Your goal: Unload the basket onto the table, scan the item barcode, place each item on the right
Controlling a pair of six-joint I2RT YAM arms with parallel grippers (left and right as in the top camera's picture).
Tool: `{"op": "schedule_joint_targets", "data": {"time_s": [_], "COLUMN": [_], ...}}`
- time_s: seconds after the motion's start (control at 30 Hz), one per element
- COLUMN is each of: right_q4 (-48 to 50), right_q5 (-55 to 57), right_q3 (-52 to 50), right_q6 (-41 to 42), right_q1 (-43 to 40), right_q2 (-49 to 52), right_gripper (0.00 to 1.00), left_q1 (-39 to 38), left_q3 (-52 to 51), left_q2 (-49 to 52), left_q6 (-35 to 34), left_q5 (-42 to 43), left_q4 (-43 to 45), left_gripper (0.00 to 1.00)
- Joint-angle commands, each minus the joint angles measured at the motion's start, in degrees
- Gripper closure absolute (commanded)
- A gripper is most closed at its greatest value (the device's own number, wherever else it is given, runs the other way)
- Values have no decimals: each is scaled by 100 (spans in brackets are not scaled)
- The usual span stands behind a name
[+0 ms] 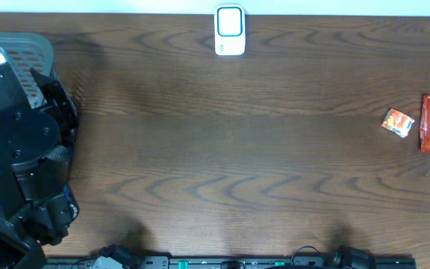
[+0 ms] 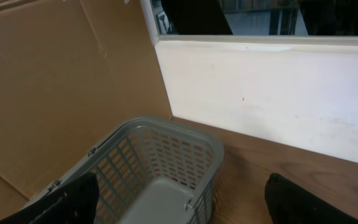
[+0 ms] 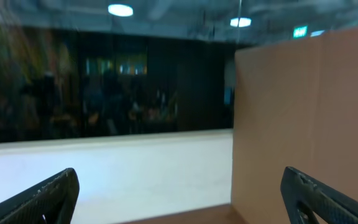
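1. My left gripper (image 2: pixel 182 202) hung with its jaws spread wide and nothing between them, just above the grey basket (image 2: pixel 160 123).
2. That basket sat at the left end of the wooden table (image 1: pixel 222 149), mostly hidden under the left arm (image 1: pixel 21 142) in the overhead view.
3. My right gripper (image 3: pixel 182 199) was also spread wide and empty. Its camera faced a dark window (image 3: pixel 104 81) and a cardboard panel (image 3: pixel 309 112).
4. The white scanner (image 1: pixel 230 31) stood at the far edge, about mid-table.
5. The items lay at the right end, with an orange packet (image 1: pixel 398 122) just beside a red packet (image 1: pixel 428 123). Both were well apart from the scanner and the grippers.
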Motion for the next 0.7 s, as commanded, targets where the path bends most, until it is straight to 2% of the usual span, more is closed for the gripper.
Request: {"op": "schedule_joint_targets", "data": {"time_s": [0.0,0.2,0.3,0.43,0.53,0.67], "right_q4": [-144,-1097,-949,319,1853,4006], "right_q5": [111,-96,44,245,195,-426], "right_q3": [-42,-114,-485,-1714,-3049,-4837], "right_q6": [-81,531,483,-227,-407,-402], "right_q1": [92,809,1163,1410,1530,1517], "right_q2": [-380,-1285,-1683,-2223,-2645,-2955], "right_gripper": [1,1,1,1,1,1], "left_q1": [24,24,24,24,24,24], "left_q3": [4,4,4,4,4,4], "left_q2": [-20,-20,-20,-20,-20,-20], "left_q6": [-31,-31,-31,-31,-31,-31], "left_q5": [-37,-37,-37,-37,-37,-37], "left_q4": [0,0,0,0,0,0], "left_gripper": [14,14,14,14,14,14]}}
